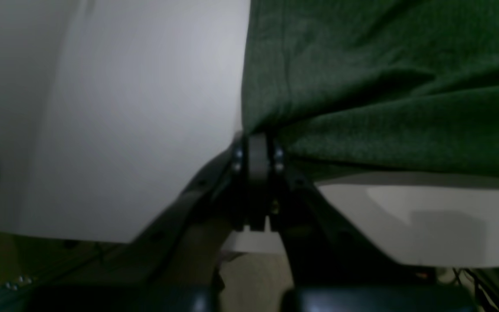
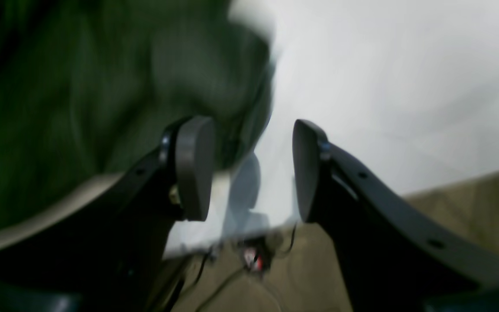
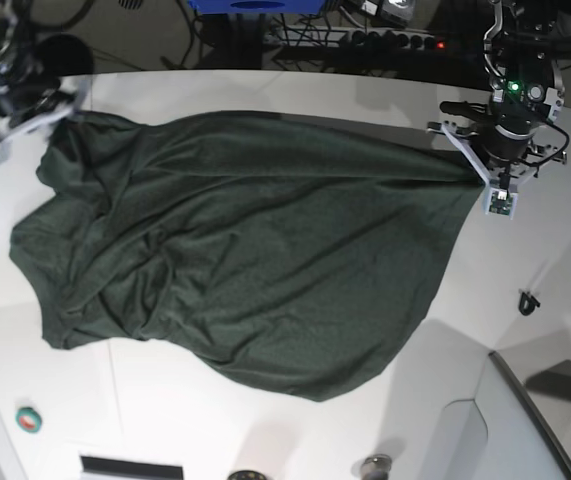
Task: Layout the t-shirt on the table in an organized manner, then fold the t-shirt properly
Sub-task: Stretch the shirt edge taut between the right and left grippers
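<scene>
The dark green t-shirt point(image 3: 235, 240) lies spread and wrinkled across the white table point(image 3: 265, 420). My left gripper point(image 1: 256, 141) is shut on the shirt's edge point(image 1: 362, 86), pinching a corner just above the table point(image 1: 124, 108). In the base view this gripper point(image 3: 477, 172) holds the shirt's right corner, and the cloth is pulled taut towards it. My right gripper point(image 2: 249, 169) is open, with the blurred green shirt point(image 2: 59, 108) beside its left finger point(image 2: 193, 169) and nothing between the pads. In the base view it point(image 3: 60, 112) hovers at the shirt's far left corner.
A small black object point(image 3: 528, 300) lies on the table at the right. A round green and red item point(image 3: 28, 420) sits at the front left. A grey panel point(image 3: 525, 420) stands at the front right. Cables and a power strip point(image 3: 385, 40) run behind the table.
</scene>
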Motion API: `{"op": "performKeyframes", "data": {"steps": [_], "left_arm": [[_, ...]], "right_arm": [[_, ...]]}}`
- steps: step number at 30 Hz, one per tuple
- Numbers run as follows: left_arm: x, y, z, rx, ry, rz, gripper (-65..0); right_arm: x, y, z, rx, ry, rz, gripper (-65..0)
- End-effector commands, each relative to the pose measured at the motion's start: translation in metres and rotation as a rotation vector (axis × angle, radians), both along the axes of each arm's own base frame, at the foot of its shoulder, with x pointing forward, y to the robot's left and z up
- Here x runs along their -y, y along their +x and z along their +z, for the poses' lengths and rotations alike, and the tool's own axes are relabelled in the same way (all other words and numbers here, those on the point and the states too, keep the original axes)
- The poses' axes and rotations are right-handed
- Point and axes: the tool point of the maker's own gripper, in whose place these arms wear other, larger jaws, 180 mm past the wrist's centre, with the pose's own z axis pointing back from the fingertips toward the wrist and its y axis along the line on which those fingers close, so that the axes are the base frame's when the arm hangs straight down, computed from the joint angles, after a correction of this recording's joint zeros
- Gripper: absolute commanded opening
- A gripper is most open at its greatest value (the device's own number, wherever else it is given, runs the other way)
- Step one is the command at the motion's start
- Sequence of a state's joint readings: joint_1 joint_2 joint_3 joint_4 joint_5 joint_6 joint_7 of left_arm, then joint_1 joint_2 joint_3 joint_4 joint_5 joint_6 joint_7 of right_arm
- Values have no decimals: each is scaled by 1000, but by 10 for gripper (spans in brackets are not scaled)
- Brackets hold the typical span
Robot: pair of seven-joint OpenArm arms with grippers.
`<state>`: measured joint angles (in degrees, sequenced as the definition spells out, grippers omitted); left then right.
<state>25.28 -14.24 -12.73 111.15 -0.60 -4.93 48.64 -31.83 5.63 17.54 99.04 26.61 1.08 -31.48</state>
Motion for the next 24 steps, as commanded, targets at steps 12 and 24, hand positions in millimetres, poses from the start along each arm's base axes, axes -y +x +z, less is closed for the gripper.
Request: {"op": "performKeyframes", "data": {"steps": [12, 24], "left_arm": [[-27, 5, 19, 55, 50, 54, -650], [-25, 2, 17, 49, 43, 55, -650]], "right_arm": [[-24, 2, -7, -4, 32, 67, -449], [-54, -9, -29, -64, 96, 95, -453]]}}
